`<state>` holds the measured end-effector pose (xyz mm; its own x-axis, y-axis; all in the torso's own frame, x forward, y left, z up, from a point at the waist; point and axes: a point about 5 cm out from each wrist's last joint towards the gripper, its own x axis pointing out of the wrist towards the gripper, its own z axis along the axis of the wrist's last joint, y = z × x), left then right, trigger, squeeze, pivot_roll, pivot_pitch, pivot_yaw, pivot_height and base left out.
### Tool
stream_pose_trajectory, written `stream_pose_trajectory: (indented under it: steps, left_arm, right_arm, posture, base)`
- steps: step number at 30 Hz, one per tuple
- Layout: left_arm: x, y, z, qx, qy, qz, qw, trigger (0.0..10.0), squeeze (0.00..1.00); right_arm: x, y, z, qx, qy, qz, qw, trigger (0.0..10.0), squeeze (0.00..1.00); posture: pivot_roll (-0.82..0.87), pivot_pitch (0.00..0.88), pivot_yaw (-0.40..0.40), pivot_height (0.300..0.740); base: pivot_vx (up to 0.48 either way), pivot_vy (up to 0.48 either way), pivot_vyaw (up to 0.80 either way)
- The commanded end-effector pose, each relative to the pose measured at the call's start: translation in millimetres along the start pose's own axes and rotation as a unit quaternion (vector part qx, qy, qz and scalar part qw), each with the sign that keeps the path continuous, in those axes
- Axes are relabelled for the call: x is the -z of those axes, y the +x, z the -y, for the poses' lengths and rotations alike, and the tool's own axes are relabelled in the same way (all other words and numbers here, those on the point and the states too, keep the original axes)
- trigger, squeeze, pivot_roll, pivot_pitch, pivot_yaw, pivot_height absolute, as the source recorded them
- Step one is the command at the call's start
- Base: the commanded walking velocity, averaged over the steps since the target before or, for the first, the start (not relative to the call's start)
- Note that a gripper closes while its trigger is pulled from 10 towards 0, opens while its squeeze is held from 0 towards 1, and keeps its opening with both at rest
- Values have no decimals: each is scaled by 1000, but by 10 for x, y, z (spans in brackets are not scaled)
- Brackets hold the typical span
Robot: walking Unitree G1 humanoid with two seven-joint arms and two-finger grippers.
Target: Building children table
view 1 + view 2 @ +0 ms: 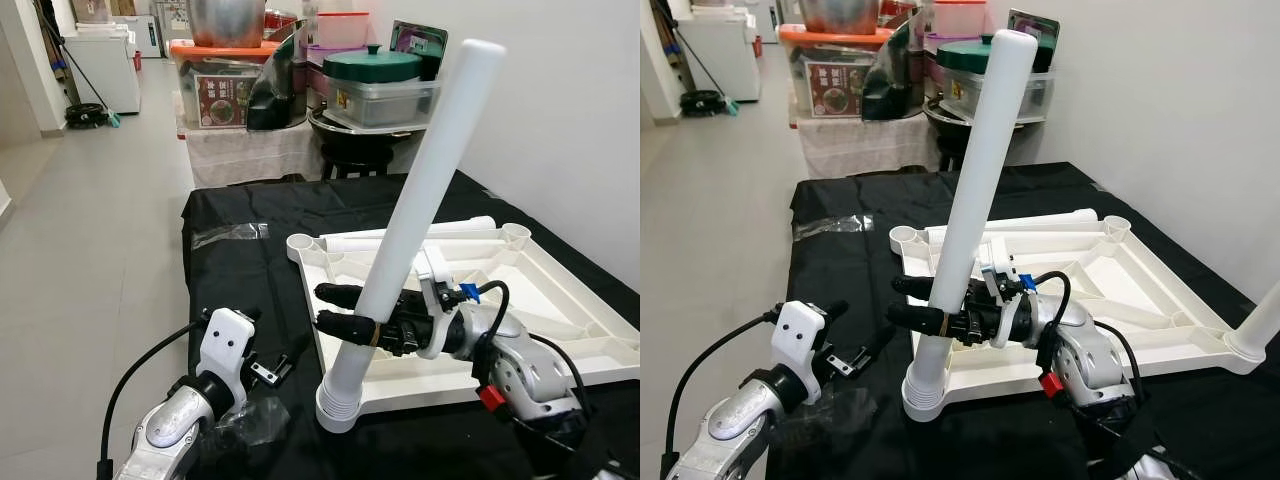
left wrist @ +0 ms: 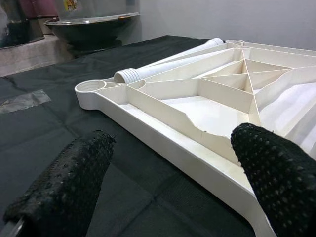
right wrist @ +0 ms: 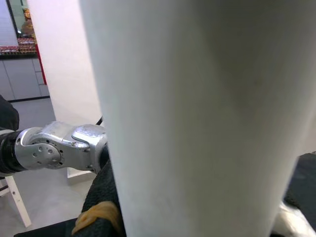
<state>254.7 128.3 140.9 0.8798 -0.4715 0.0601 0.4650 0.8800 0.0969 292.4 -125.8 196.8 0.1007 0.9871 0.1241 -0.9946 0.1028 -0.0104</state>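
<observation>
Right gripper (image 1: 345,308) is clamped around the lower part of a white table leg (image 1: 415,220). That leg stands nearly upright, leaning up and to the right, its ribbed foot end set in the near-left corner socket of the upturned white tabletop (image 1: 560,300) on the black cloth (image 1: 230,270). Left gripper (image 2: 173,182) hovers spread open, just beside the tabletop's near-left edge.

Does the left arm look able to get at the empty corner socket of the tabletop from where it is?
Probably yes. The left gripper is open and points across bare black cloth at the empty corner socket, nothing between them.
</observation>
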Motion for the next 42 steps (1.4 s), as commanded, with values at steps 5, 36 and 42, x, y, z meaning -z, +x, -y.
stream_pose_trajectory:
  steps: [5,36,42]
  left_arm:
    - [14,15,-7,2,-2,-2,1000,10000,0]
    - [45,58,-5,-11,-11,-1,1000,10000,0]
    - [41,69,-33,-19,-9,1,1000,10000,0]
  right_arm:
    - [291,29,-115,13,31,-63,997,0,0]
    - [655,-282,129,579,37,-169,797,0,0]
    - [555,-458,167,678,21,-134,723,0,0]
  posture:
    - [74,0,-65,740]
    - [42,0,-69,740]
    - [42,0,-70,740]
  base:
    - [0,0,0]
    - [0,0,0]
    - [0,0,0]
